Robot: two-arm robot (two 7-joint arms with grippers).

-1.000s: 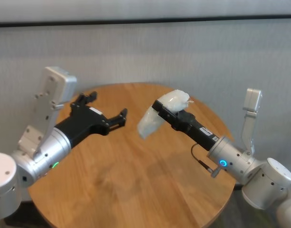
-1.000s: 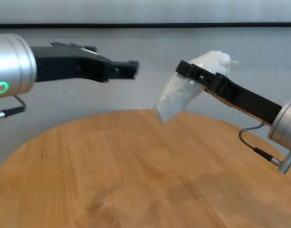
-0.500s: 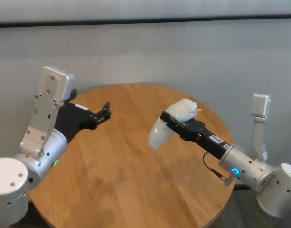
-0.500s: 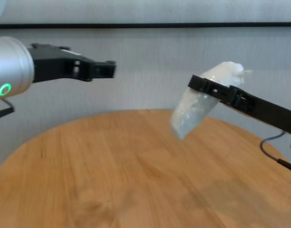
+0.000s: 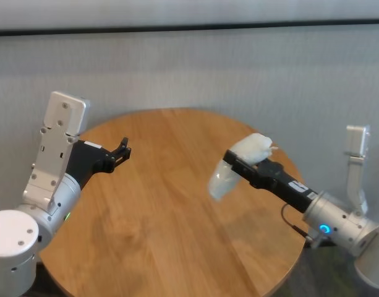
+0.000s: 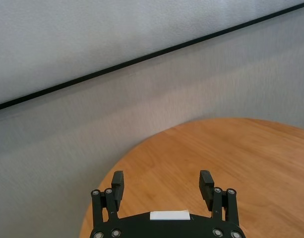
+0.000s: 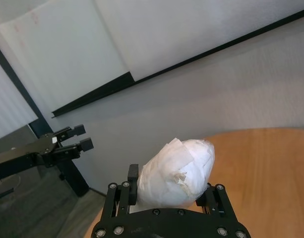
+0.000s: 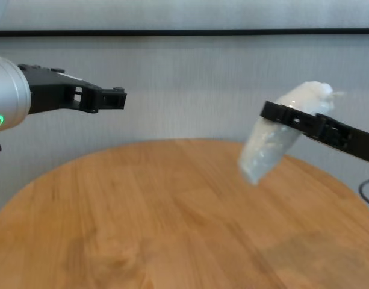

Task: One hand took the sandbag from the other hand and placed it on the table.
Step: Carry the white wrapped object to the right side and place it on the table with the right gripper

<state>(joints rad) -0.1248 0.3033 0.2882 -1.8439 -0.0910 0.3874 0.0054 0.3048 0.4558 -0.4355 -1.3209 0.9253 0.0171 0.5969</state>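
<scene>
The white, glossy sandbag (image 5: 220, 180) hangs tilted above the right side of the round wooden table (image 5: 152, 210). My right gripper (image 5: 232, 161), the one with the blue light ring, is shut on it across its upper part. In the chest view the sandbag (image 8: 263, 149) droops below the right gripper (image 8: 279, 113), clear of the table top (image 8: 142, 223). The right wrist view shows the sandbag's crumpled end (image 7: 177, 171) bulging between the jaws. My left gripper (image 5: 122, 151), the one with the green light ring, is open and empty over the table's left edge, far from the bag. Its fingers (image 6: 117, 181) stand wide apart.
A grey wall with a dark horizontal strip (image 5: 189, 28) runs behind the table. In the right wrist view the left gripper (image 7: 67, 141) shows far off. No other object lies on the wood.
The two grippers have drawn apart. My right gripper carried the sandbag to the right and somewhat lower. The open left gripper pulled back toward the table's left edge.
</scene>
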